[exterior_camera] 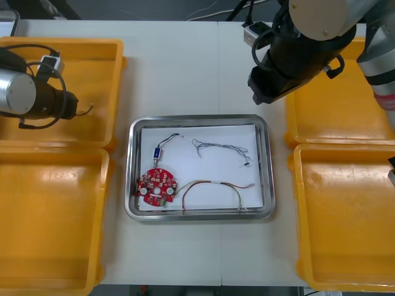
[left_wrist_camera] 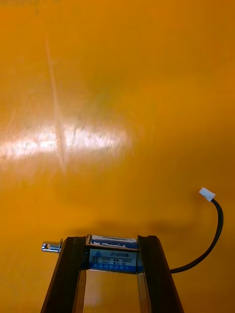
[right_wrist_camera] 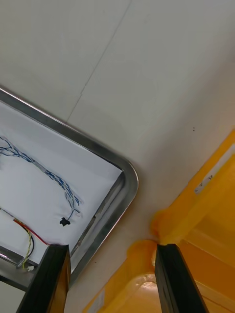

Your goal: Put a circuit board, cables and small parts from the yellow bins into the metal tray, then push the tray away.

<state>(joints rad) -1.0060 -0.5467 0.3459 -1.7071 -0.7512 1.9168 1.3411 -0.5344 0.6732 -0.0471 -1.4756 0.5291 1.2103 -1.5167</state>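
Note:
My left gripper [left_wrist_camera: 111, 240] is shut on a small metal part [left_wrist_camera: 112, 254] with a blue label. The part's black cable [left_wrist_camera: 215, 230] ends in a white plug and hangs over the bin floor [left_wrist_camera: 117, 98]. In the front view the left gripper [exterior_camera: 74, 108] hovers over the far left yellow bin [exterior_camera: 92, 49]. The metal tray [exterior_camera: 197, 118], white inside, holds a red circuit board [exterior_camera: 157, 185], another small metal part [exterior_camera: 158, 153], a blue and white cable [exterior_camera: 222, 148] and a red and yellow cable [exterior_camera: 213, 188]. My right gripper [right_wrist_camera: 112, 248] is open above the tray's corner [right_wrist_camera: 125, 188].
Two yellow bins stand at each side: near left [exterior_camera: 49, 216], far right [exterior_camera: 333, 123], near right [exterior_camera: 345, 216]. The right arm [exterior_camera: 296, 49] hangs over the table between the tray and the far right bin. Bare table lies beyond the tray.

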